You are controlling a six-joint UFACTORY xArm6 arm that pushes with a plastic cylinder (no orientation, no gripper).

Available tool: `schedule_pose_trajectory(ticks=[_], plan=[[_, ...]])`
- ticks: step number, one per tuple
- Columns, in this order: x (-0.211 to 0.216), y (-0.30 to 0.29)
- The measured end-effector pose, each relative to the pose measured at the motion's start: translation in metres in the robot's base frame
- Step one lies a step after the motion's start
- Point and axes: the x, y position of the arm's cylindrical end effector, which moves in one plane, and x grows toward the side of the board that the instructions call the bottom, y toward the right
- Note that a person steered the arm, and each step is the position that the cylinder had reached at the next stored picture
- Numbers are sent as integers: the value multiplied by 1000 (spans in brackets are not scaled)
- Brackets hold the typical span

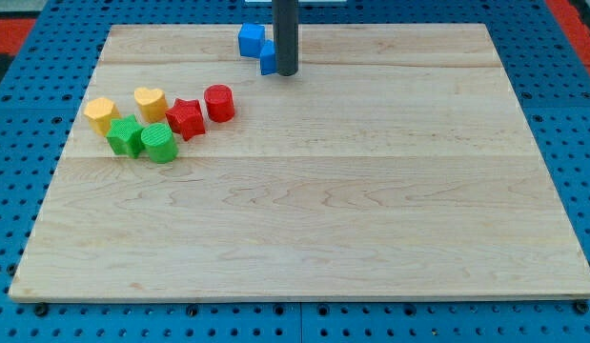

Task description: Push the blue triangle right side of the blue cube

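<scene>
Rod tip [287,72] down on tabletop [371,238], near top edge. No hand fitted; nothing pinched. Blue triangle [267,59] touching tip's left side, partly hidden. Blue cube [251,39] just up-left of triangle, touching. Triangle already lower right of cube.

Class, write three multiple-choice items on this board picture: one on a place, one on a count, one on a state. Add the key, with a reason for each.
1. Where does my tip stand?
A. By the blue blocks at the view's top
B. Among the green blocks
C. At the board's bottom edge

2. How many red blocks lie on the board?
A. One
B. Two
C. Four

3. How do the blue cube and blue triangle sit?
A. Far apart
B. Stacked
C. Close together, triangle partly hidden by the rod

Key: 1 A, the rod comes down just right of the blue triangle. 2 B, a red star and a red cylinder show. 3 C, they adjoin and the rod covers the triangle's right edge.
</scene>
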Motion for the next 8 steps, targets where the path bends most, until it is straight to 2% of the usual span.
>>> schedule_pose_trajectory(ticks=[2, 5, 8], plan=[[22, -57], [-24, -9], [-20, 43]])
